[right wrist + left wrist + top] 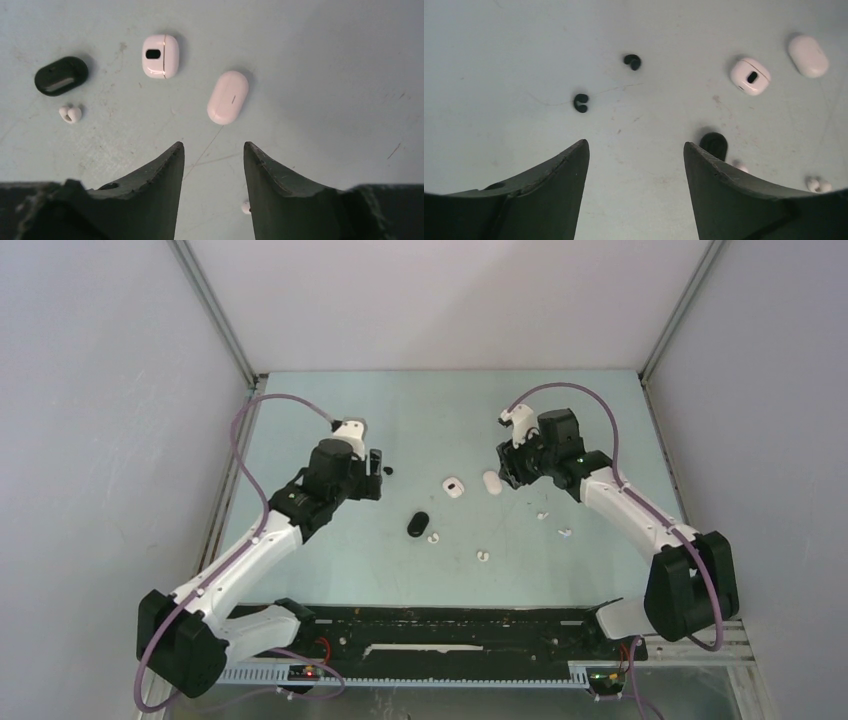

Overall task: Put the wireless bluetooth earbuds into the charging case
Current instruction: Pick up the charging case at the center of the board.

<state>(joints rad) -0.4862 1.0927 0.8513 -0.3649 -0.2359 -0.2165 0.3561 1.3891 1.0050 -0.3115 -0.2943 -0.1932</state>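
Note:
Two black earbuds (632, 61) (581, 102) lie on the table ahead of my left gripper (635, 147), which is open and holds nothing. One of them (387, 469) shows just right of that gripper (375, 464) in the top view. White earbuds lie scattered mid-table (434, 537) (484, 555) (543, 514). A smooth white charging case (228, 97) rests just beyond my right gripper (213, 146), whose fingers stand apart around bare table. Another white case with a dark slot (160, 56) and a black case (61, 76) lie further left, with a white earbud (70, 114) beside the black one.
The pale green table (330, 560) is walled in by white panels on three sides. A black rail (450, 625) runs along the near edge between the arm bases. One more white earbud (565, 534) lies beneath the right forearm.

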